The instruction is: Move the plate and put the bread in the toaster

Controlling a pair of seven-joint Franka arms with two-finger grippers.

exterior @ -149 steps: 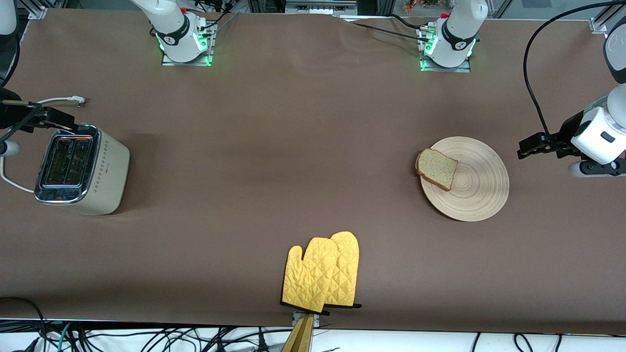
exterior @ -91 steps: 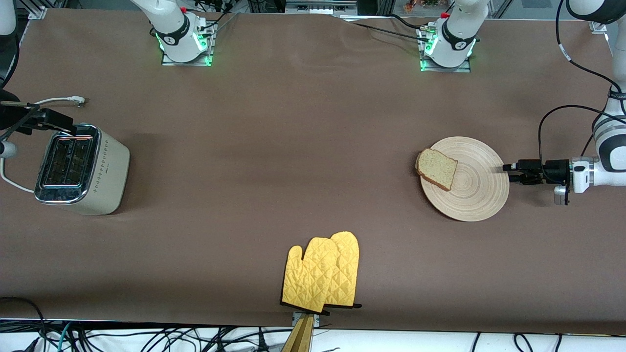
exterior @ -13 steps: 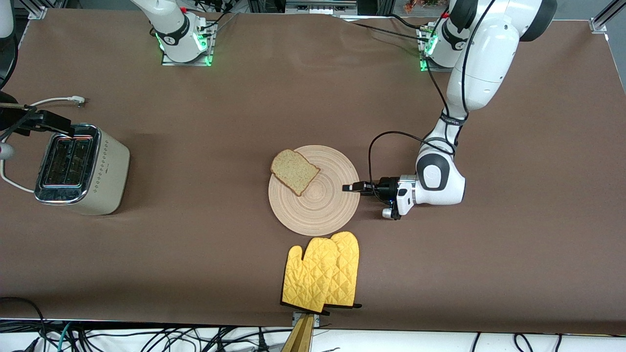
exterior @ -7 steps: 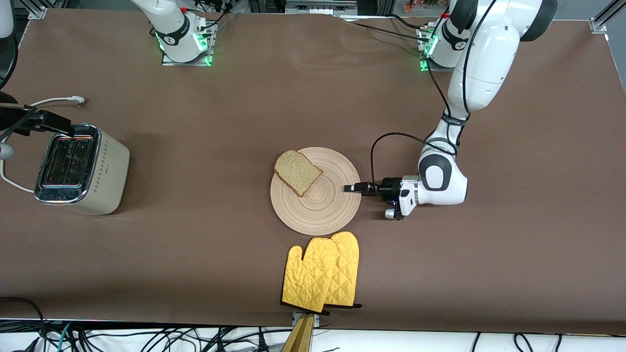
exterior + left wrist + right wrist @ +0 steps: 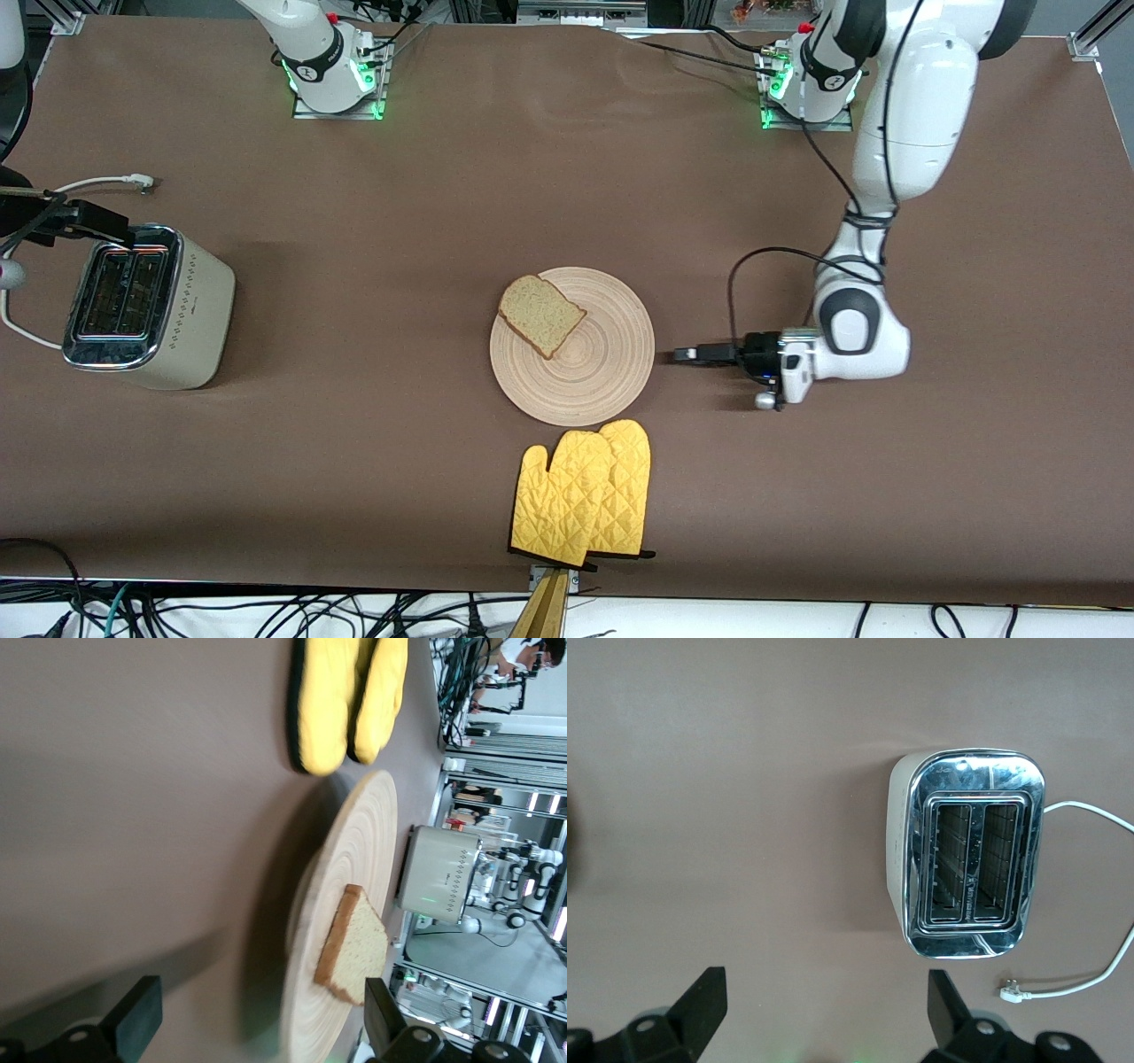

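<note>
The pale wooden plate (image 5: pixel 585 377) lies in the middle of the table, and the bread (image 5: pixel 541 315) rests on the part of it toward the right arm's end. The left wrist view also shows the plate (image 5: pixel 350 868) and the bread (image 5: pixel 361 948). My left gripper (image 5: pixel 684 354) is open and low beside the plate's rim, on the side toward the left arm's end, a short gap away and holding nothing (image 5: pixel 259 1003). The cream toaster (image 5: pixel 146 306) stands at the right arm's end. My right gripper (image 5: pixel 106 226) hangs open over the table beside the toaster (image 5: pixel 966 850), its slots empty.
A pair of yellow oven mitts (image 5: pixel 585 492) lies just nearer the front camera than the plate, almost touching its rim. The toaster's white cord (image 5: pixel 106 183) trails on the table next to the toaster, with its plug (image 5: pixel 1014 990) lying loose.
My left gripper has opened, let go of the plate's rim and drawn back toward the left arm's end. The plate with the bread stays in the middle. The right arm has not moved.
</note>
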